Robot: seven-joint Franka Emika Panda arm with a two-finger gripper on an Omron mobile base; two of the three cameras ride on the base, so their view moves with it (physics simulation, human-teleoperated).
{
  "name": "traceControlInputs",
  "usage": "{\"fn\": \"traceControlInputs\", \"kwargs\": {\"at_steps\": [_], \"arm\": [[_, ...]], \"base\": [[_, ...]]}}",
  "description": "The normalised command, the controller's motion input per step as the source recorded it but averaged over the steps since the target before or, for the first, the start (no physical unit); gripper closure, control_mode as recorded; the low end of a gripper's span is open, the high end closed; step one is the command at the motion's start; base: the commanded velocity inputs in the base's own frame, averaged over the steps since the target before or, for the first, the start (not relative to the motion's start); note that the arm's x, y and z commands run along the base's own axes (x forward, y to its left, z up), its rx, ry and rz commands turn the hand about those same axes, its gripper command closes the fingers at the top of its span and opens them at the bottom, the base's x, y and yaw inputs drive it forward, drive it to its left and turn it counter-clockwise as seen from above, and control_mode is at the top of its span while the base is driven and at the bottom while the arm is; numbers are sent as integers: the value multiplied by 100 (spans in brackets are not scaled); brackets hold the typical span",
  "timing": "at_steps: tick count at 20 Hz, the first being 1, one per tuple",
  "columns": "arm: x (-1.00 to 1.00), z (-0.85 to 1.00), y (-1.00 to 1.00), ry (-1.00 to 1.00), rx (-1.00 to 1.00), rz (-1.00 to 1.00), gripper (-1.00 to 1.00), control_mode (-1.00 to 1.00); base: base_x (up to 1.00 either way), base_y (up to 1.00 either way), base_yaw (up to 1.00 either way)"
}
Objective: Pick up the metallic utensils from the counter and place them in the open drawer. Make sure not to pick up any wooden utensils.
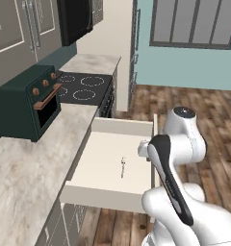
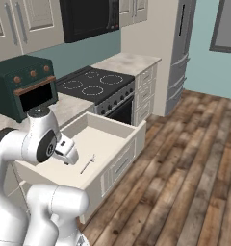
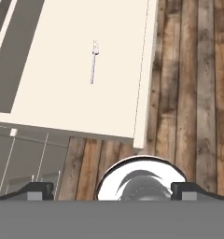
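Lying flat near the middle of the open drawer [image 1: 136, 129], the silvery utensil [image 1: 122, 167] has bare cream floor on every side and touches no wall. I see my gripper [image 3: 112, 190] held above the drawer's front edge and the wooden floor [image 3: 198, 93], its fingertips [image 3: 38, 190] far apart, holding nothing.

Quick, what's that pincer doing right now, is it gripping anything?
Pincer: open wide and holding nothing; a silvery utensil lies apart from it on the floor of the open drawer.
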Motion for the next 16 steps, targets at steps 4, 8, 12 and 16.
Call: {"fn": "traceControlInputs", "kwargs": {"at_steps": [4,8,12,16], "arm": [[0,0,0,0,0,0,-100,-100],[0,0,0,0,0,0,-100,100],[0,0,0,0,0,0,-100,100],[0,0,0,0,0,0,-100,100]], "base": [[0,0,0],[-62,-23,-7],[-99,-51,-37],[-70,-8,-70]]}}
